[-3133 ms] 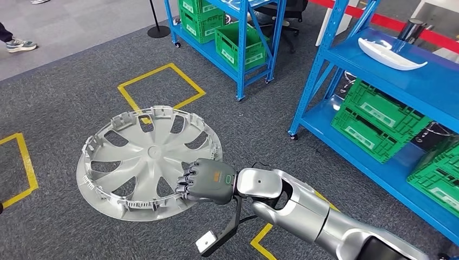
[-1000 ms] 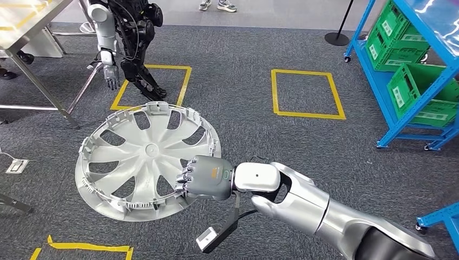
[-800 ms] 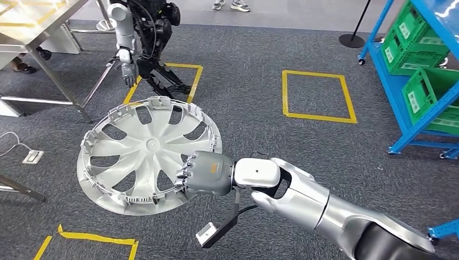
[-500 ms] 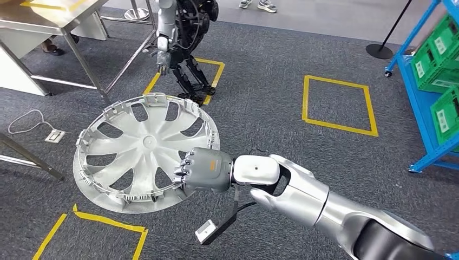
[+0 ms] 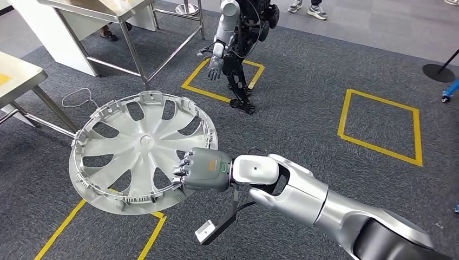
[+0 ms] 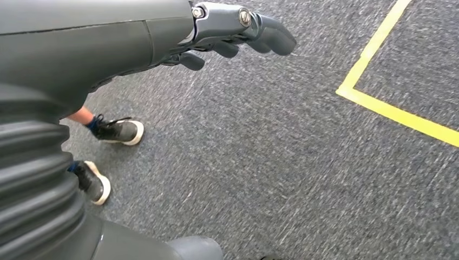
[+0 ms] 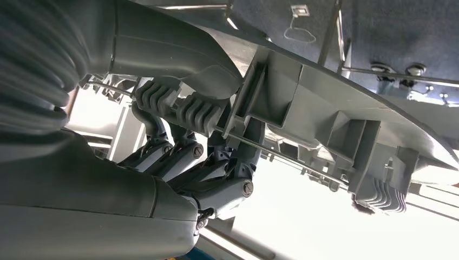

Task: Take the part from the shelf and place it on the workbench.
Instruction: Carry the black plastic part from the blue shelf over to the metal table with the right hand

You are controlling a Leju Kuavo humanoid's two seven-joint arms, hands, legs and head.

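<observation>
Wheel cover: silver, spoked, carried above the carpet, rim gripped at its near-right edge by right hand. Left hand: hanging, fingers apart, holding nothing. Steel surface: far left of the cover, beyond its free edge.

One silver wheel cover is in sight. There are two metal tables, one other humanoid robot, and two full yellow floor squares, with another person's two shoes.
</observation>
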